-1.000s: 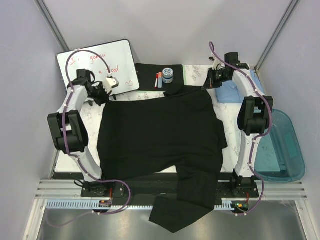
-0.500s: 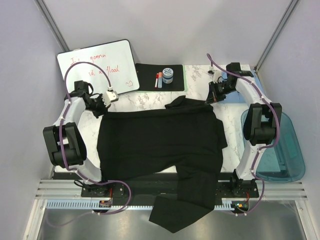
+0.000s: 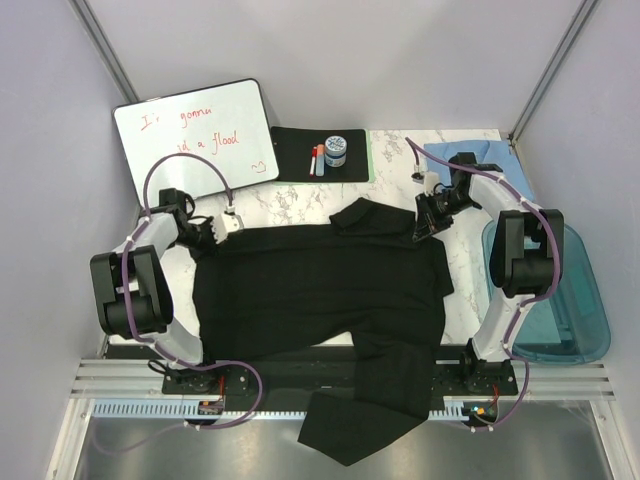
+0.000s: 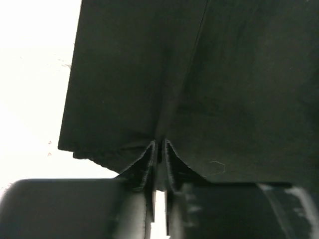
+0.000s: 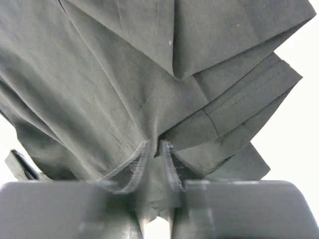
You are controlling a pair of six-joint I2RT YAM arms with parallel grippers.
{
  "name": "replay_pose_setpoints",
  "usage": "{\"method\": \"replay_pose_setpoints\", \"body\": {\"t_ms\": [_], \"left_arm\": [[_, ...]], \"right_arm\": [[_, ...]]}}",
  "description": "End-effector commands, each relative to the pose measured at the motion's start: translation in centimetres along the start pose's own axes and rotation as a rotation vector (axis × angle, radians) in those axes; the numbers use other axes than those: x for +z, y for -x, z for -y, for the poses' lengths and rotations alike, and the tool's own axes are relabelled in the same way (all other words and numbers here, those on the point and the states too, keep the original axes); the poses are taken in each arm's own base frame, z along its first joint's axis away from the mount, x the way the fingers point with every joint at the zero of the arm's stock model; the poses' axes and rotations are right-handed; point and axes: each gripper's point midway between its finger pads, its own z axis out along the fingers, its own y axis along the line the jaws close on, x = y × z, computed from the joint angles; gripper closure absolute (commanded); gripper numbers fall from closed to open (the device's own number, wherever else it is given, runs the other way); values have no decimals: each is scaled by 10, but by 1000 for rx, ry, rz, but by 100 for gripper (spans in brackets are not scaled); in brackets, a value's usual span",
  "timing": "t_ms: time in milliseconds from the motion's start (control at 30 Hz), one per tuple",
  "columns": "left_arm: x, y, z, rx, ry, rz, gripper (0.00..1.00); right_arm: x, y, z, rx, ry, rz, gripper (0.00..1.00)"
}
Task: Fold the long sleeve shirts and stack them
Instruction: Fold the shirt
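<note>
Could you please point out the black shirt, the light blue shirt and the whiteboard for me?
black shirt (image 3: 320,285), top external view, middle of its spread body.
light blue shirt (image 3: 490,150), top external view, its exposed far edge.
whiteboard (image 3: 195,132), top external view, middle of its face.

Overhead from behind, wrist cameras tight on the black shirt (image 3: 320,285) — shared

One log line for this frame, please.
left gripper: shut on black shirt, far-left edge | right gripper: shut on black shirt, far-right edge | light blue shirt: far-right corner, apart | stack: not yet
</note>
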Motion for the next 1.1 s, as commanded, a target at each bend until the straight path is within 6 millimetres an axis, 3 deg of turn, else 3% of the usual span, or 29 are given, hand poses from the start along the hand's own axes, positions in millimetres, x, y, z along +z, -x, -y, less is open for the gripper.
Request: {"method": "replay_pose_setpoints", "body": {"t_ms": [0,133,233,333,400,467,500,567,600,667,700,833,967,1067], "left_arm": [[-9,-4,-18,76,78,-32,77],[-22,5,-21,90,106,-24,66],[-35,24,-19,70,95,35,56],[-41,44,-24,4,93,85,47],[-41,62,-29,-42,94,107,39],[-36,73,-31,-86,75,125,38],[-36,88,-35,-120,74,150,29],[-29,103,-40,-168,59,185,27],[-27,120,-41,-194,51,203,27],[-16,125,-46,-224,59,192,27],[-6,141,-38,-209,34,190,27],[21,150,-28,-196,4,158,31],[43,175,-18,-189,-25,170,33],[59,213,-5,-184,-58,217,32]], "right_arm": [[2,-11,5,-43,0,-38,66],[-9,-11,4,-75,-16,-63,54],[-23,15,-1,-82,-26,-6,47],[-24,33,-7,-35,17,28,39],[-17,39,-5,17,33,31,39],[-17,51,0,37,21,51,40],[-12,56,7,41,3,61,40],[-10,64,11,65,-12,81,41],[-5,64,16,76,-16,74,41],[-2,60,18,83,-16,58,45],[-1,57,19,87,-17,47,47],[11,26,23,102,-32,-27,57],[24,5,23,100,-29,-75,61],[32,2,24,89,-33,-86,62]]}}
